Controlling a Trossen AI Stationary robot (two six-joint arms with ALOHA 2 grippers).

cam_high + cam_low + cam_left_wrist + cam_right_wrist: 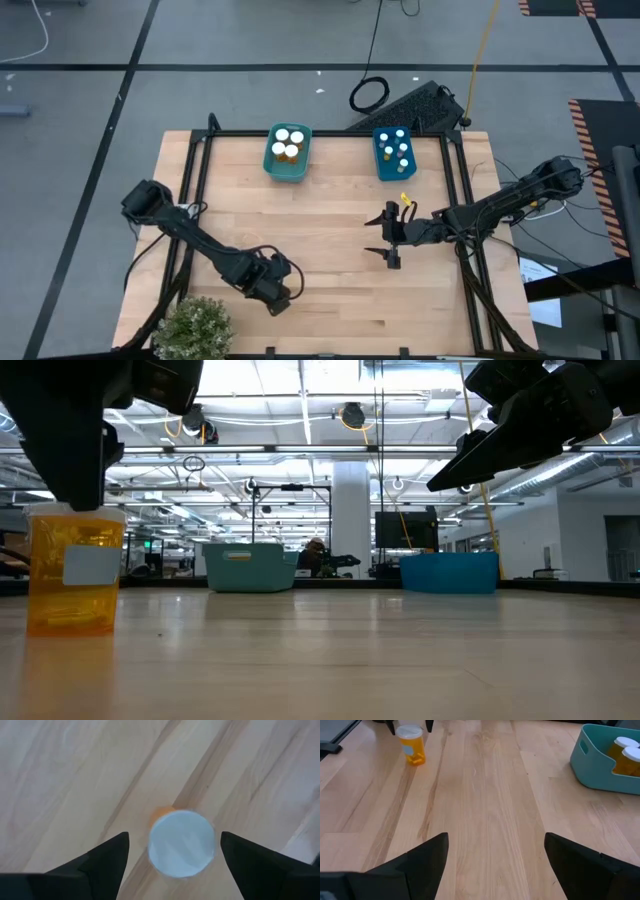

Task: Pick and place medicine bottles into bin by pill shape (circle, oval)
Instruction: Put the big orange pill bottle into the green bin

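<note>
Medicine bottle on the worktop: we find one orange bottle (75, 568) with a white cap standing upright on the bare wood near the front left — the left arm is directly above it.
Left pincer: we see the left pincer (172, 851) poised over the bottle's white cap (181, 843), fingers spread wide to either side of it and clear of it; it holds nothing.
Right pincer: we see the right pincer (388, 236) raised over the middle of the worktop, right of centre, fingers spread wide and holding nothing.
Teal bin: we note a teal bin (287, 153) at the back of the worktop, left of centre, with several white-capped orange bottles (288, 143) standing in it.
Blue bin: we note a darker blue bin (395, 153) at the back, right of centre — it holds several smaller white-capped bottles (397, 146).
Worktop: we record a light wooden worktop (330, 300) inside a black frame.
Plant: we see a green potted plant (195, 327) at the front left corner, just beside the left arm.
Pill shapes: we cannot tell the pill shape in any bottle.
</note>
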